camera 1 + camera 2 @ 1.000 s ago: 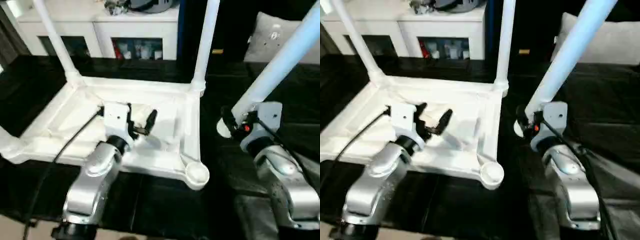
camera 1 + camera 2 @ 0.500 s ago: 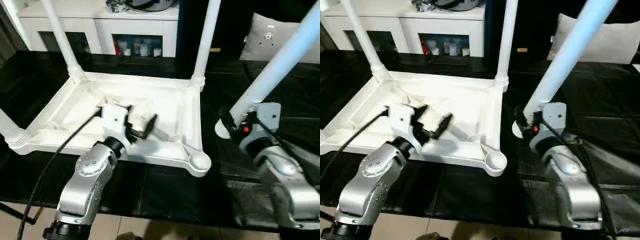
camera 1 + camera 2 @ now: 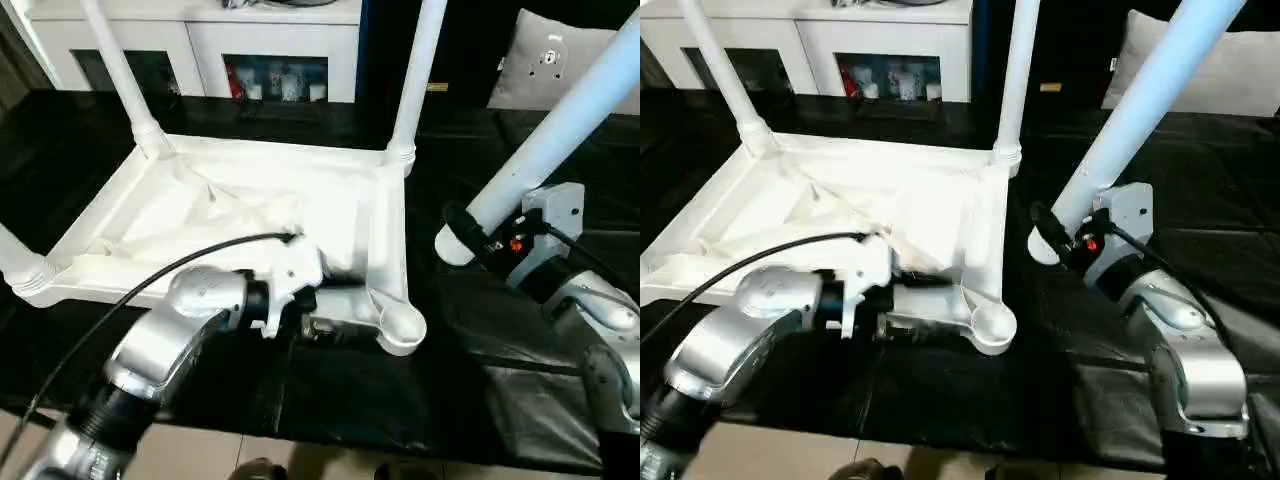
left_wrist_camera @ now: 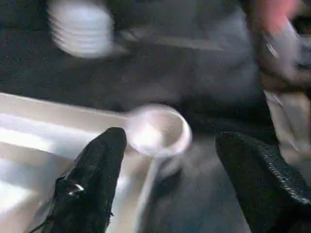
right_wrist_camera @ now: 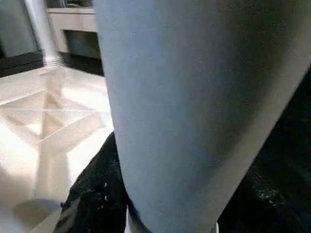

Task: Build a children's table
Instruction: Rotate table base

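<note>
Home room, white cabinet (image 3: 200, 40), cushion (image 3: 560, 55)

One white table top (image 3: 250, 210) lies upside down on the one black-covered worktop (image 3: 340, 390), and three legs (image 3: 415, 75) stand in its sockets: one at the upper left of the frame, one at upper centre, one cut off at the left edge. A fourth leg (image 3: 560, 130) slants across the upper right, so four legs in all, and one corner socket (image 3: 400, 325) sits open at lower centre. Two silver arms, two claws: the left claw (image 3: 315, 310) and the right claw (image 3: 470, 240). At the top edge, one white cabinet (image 3: 200, 30) and one grey cushion (image 3: 560, 55).
</note>
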Motion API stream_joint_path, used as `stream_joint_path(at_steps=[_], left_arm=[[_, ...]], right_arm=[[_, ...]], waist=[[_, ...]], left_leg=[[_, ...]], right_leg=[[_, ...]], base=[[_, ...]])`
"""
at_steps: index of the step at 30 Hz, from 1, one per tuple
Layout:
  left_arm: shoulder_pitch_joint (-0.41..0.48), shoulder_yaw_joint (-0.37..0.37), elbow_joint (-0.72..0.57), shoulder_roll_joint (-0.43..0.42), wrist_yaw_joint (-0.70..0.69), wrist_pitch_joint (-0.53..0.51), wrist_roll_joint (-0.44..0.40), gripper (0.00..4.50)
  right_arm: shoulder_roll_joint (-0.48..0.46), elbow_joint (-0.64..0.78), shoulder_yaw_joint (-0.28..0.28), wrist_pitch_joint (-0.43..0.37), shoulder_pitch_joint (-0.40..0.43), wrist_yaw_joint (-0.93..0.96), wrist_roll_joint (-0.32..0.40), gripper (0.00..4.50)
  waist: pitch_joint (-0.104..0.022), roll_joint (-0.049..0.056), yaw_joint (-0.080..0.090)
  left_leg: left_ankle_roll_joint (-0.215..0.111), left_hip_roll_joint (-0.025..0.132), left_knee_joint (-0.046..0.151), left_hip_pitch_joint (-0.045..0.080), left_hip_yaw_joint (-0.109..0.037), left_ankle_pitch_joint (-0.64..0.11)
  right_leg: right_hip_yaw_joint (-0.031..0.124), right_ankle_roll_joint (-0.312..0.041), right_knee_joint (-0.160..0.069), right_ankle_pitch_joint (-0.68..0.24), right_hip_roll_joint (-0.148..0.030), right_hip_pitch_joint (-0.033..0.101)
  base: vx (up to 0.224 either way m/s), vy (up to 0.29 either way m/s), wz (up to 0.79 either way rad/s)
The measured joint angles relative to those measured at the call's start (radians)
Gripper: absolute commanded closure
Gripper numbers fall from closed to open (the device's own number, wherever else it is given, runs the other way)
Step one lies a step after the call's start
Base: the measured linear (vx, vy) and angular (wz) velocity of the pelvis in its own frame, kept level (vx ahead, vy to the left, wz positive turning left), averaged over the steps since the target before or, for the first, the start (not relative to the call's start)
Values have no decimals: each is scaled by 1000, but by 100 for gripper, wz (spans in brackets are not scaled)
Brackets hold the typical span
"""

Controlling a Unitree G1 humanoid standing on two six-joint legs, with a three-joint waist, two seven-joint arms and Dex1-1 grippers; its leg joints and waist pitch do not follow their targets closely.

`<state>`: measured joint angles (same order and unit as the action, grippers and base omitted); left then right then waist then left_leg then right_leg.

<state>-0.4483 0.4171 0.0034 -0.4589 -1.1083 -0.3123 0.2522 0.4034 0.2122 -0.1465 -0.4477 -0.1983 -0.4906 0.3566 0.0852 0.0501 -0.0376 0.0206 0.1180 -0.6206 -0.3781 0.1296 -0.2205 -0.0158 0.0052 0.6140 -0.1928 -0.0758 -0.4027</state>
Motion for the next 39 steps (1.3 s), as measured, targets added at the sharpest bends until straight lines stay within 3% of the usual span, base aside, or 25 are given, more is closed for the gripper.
stream_joint_path(at_steps=[5,7,15,27,36,39], left_arm=[[-49,49,135,10,-85,75,-52,144],[-65,63,175,12,-107,100,-63,177],[-151,69,372,56,-109,184,-114,248],[-177,68,465,60,-151,248,-147,357],[-179,51,483,76,-150,272,-149,404],[-179,51,486,76,-148,293,-158,441]], right_arm=[[-1,0,0,0,1,-5,4,260],[-2,0,-2,-13,2,1,11,260],[-37,12,1,-22,31,15,26,260],[-52,19,7,-8,41,48,20,260],[-56,19,21,5,41,47,19,260],[-56,19,27,7,41,47,18,260]], waist=[[0,0,3],[0,1,2],[0,2,-5],[-1,3,-22],[-1,3,-21],[-1,4,-21]], left_leg=[[1,3,0,2,6,1],[2,5,0,3,9,0],[4,13,0,3,20,-1],[6,14,0,4,23,-2],[6,15,0,4,24,-2],[6,15,0,4,24,-2]], right_leg=[[1,-2,0,1,0,0],[1,-2,0,1,0,1],[0,-2,0,1,0,0],[1,-2,0,2,0,0],[0,-2,0,2,0,0],[0,-2,0,2,0,0]], base=[[0,0,0],[0,0,0],[0,0,0],[0,0,0],[0,0,0],[0,0,0]])
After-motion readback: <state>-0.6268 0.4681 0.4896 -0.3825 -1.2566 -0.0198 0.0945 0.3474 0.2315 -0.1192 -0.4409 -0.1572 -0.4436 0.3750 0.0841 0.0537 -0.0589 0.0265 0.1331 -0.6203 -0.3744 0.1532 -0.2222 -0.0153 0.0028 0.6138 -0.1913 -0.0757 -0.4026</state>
